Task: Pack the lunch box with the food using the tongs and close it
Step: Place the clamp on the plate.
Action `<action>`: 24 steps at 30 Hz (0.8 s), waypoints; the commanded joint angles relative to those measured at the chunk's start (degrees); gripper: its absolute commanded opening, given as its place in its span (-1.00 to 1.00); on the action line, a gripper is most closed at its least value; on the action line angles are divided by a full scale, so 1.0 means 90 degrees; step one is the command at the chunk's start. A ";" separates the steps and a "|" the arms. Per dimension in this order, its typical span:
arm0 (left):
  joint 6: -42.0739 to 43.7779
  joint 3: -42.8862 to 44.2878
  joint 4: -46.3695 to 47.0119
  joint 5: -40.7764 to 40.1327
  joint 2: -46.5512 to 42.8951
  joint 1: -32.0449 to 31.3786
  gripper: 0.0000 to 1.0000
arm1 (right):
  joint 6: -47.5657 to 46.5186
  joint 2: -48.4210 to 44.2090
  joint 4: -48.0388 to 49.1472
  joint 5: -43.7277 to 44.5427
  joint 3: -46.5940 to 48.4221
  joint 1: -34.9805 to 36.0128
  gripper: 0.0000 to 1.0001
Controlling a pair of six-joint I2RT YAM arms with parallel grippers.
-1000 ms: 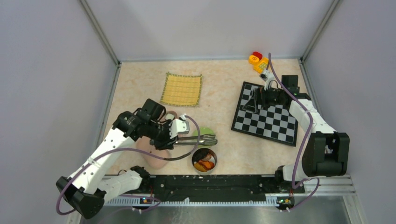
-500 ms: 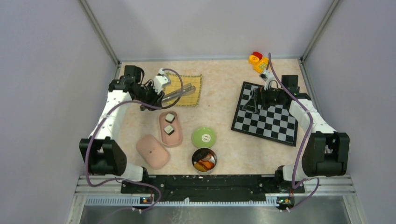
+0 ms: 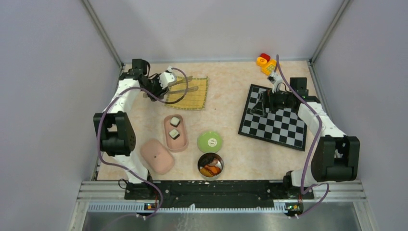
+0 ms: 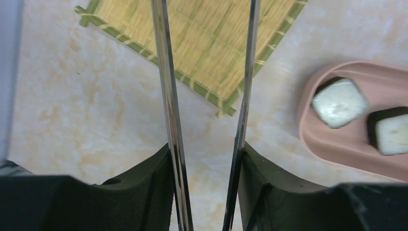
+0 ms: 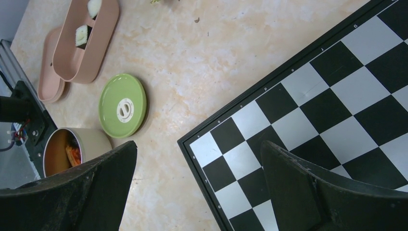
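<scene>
My left gripper [image 4: 204, 153] grasps the long slim silver metal tongs [image 4: 167, 96] over the yellow bamboo mat [image 4: 207, 48], while my right gripper [image 5: 197, 147] hangs released, spread wide, above the black-and-white chessboard [image 5: 332, 96].

Tongs [image 3: 183, 86]: slim, silver, two arms apart, held in left gripper [image 4: 206, 168], tips over bamboo mat [image 3: 192, 98].
Lunch box [image 3: 177, 146]: pink, oval, open, with two black-and-white sushi rolls [image 3: 175, 121] inside.
Pink lid [image 3: 157, 156]: flat, just beside the box.
Orange and brown pieces [image 3: 210, 169]: in round tin [image 3: 199, 163].

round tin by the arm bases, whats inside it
Orange and brown food pieces lie in the round tin. Anything beneath them is covered, so their number cannot be told.
</scene>
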 commanded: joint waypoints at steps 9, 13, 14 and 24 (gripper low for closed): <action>0.2371 0.0266 0.1373 -0.0432 0.1082 -0.0055 0.04 | -0.0151 0.0121 0.0219 0.0129 0.0030 -0.0050 0.95; 0.2827 0.0411 0.1101 -0.0362 0.1400 -0.0055 0.05 | -0.0151 0.0179 0.0200 0.0111 0.0030 -0.0050 0.95; 0.2903 0.0425 0.1094 -0.0369 0.1468 -0.0055 0.06 | -0.0159 0.0194 0.0202 0.0095 0.0039 -0.0050 0.95; 0.3230 0.0651 0.1036 -0.1013 0.2056 -0.0055 0.26 | -0.0180 0.0239 0.0180 0.0113 0.0056 -0.0050 0.95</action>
